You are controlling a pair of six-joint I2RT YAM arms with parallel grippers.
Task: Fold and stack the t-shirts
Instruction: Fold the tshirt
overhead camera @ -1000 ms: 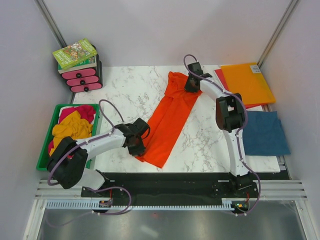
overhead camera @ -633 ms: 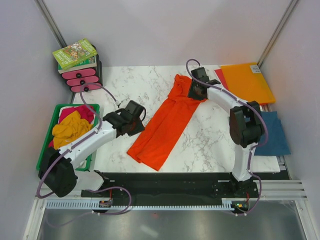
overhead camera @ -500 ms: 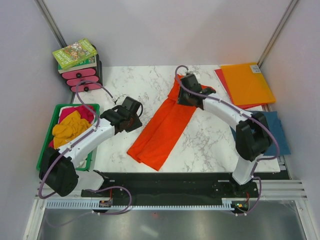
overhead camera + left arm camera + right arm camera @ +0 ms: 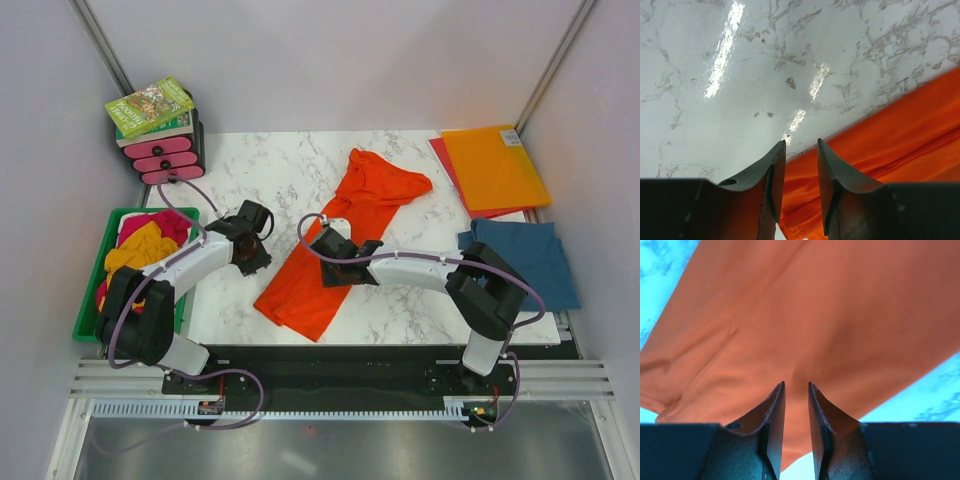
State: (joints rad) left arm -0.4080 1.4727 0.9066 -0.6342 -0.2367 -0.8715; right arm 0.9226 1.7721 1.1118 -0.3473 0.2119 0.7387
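The bright orange t-shirt lies folded long and narrow, diagonally across the marble table, its top end bunched near the middle of the far side. My left gripper sits just off the shirt's left edge. In the left wrist view its fingers stand slightly apart and empty over the orange hem. My right gripper hovers over the shirt's middle. In the right wrist view its fingers are narrowly apart, tips at the cloth, holding nothing. The teal-blue t-shirt lies flat at the right edge.
A green bin at the left holds mustard-yellow and magenta shirts. An orange folder on a red one lies at the far right. A pink drawer unit topped with books stands at the far left.
My right gripper let go of the shirt's top end and swung down-left to its middle. My left gripper let go of the lower hem and drew back left. The top end now lies bunched.
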